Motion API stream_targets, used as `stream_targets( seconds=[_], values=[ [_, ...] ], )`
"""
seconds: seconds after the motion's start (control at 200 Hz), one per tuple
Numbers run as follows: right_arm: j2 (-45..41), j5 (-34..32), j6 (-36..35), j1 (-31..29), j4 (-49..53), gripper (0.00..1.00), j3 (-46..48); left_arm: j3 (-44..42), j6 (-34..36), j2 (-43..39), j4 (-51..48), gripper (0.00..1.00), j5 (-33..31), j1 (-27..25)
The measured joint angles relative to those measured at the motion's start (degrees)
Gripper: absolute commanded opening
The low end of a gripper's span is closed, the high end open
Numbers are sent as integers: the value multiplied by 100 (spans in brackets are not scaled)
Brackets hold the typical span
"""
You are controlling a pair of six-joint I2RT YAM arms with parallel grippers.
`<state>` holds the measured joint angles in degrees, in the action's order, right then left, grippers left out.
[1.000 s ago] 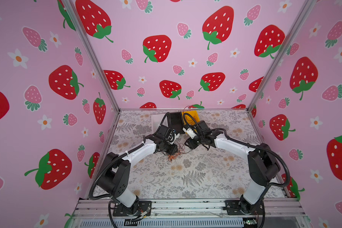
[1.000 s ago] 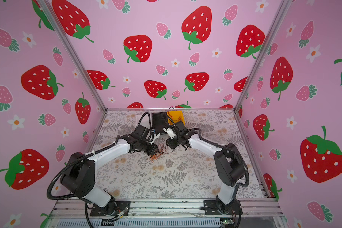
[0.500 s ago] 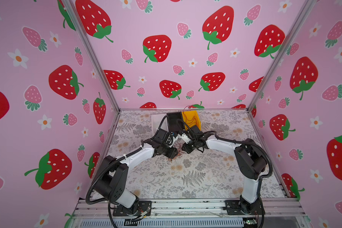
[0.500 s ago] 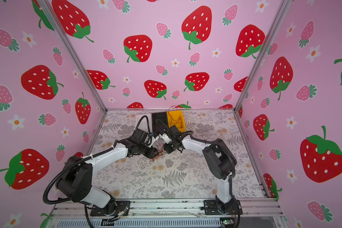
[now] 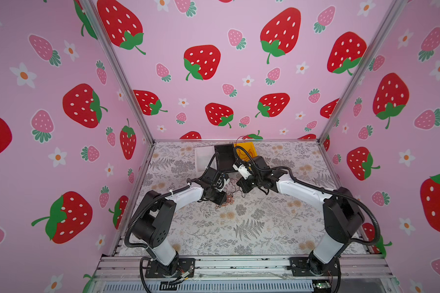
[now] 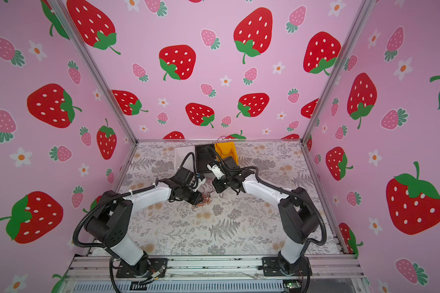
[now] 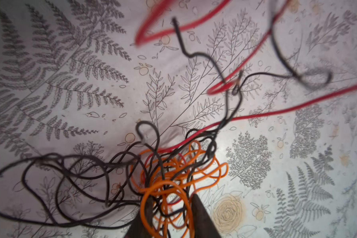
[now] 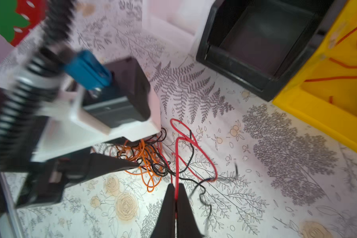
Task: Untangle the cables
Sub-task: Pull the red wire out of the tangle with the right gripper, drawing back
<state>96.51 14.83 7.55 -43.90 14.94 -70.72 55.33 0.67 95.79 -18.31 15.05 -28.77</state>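
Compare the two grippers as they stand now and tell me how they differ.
The left gripper has its jaws apart; the right gripper has its jaws pressed together. The left gripper straddles loops of orange cable, while the right gripper pinches a single red cable. Both are at the same knot of cables, low over the table and close to each other.

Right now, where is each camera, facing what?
Top views: high in front, looking down on the table; left arm and right arm whole.
Left wrist: on left arm, facing the cables; orange loops between its jaws.
Right wrist: facing the black bin; shut jaws pinch a red cable.
Shared: both wrist views show the cables.
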Motion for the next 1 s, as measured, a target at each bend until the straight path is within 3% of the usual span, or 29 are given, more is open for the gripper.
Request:
stream_targets(
  seconds=[0.195,0.26,0.665,1.0],
  values=[
    [-754,72,125,291,-61,0,7,168,-68,127,-107,7,-162,0],
    [-955,90,149,420,-52,0,7,195,-94,140,-122,0,-201,0],
    [-2000,-52,39,1447,332,0,-149,343,-96,293,-302,0,-328,0],
    [-2347,-667,-120,2275,782,0,-352,343,-92,-236,-369,0,-568,74]
  ],
)
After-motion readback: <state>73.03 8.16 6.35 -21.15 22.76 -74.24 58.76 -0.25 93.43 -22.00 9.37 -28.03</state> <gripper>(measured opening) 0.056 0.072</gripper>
